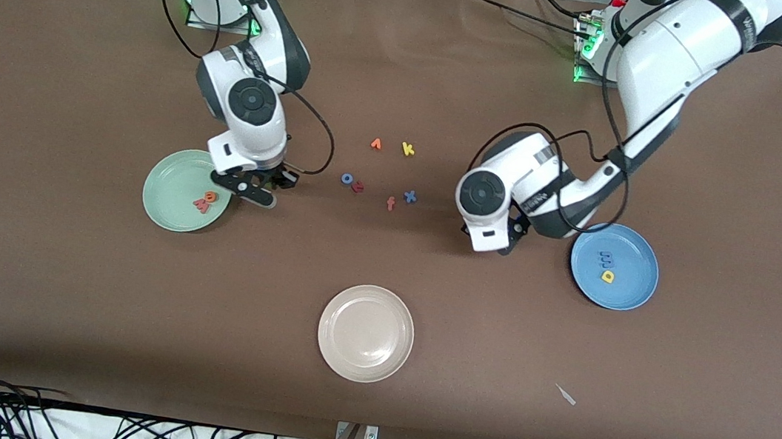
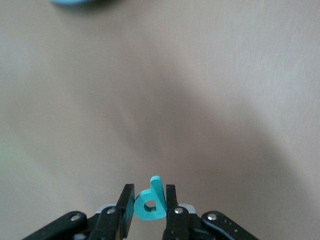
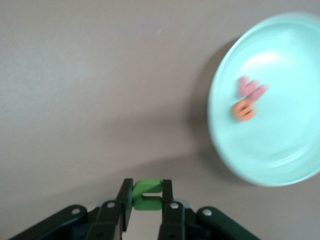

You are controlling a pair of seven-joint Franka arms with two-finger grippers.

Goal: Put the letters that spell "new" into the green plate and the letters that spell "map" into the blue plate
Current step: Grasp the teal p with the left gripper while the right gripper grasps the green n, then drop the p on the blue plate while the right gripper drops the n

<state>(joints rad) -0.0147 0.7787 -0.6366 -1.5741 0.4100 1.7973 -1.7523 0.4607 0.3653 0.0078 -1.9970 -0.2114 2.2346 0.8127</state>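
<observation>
Matte brown bench (image 1: pixel 55 283). Left gripper (image 2: pixel 150 204) clamped on chunky teal p (image 2: pixel 151 204), mid-right of front view near glossy round blue plate (image 1: pixel 639 295). Right gripper (image 3: pixel 147 196) clamped on blocky green n (image 3: pixel 147 194), just beside smooth green plate (image 3: pixel 280 160) w/ orange e (image 3: pixel 244 111) & salmon w (image 3: pixel 250 89).

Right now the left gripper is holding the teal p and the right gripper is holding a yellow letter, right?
Not quite. The left gripper does hold the teal p, but the right gripper holds a green letter, not yellow. The right wrist view shows it.
</observation>
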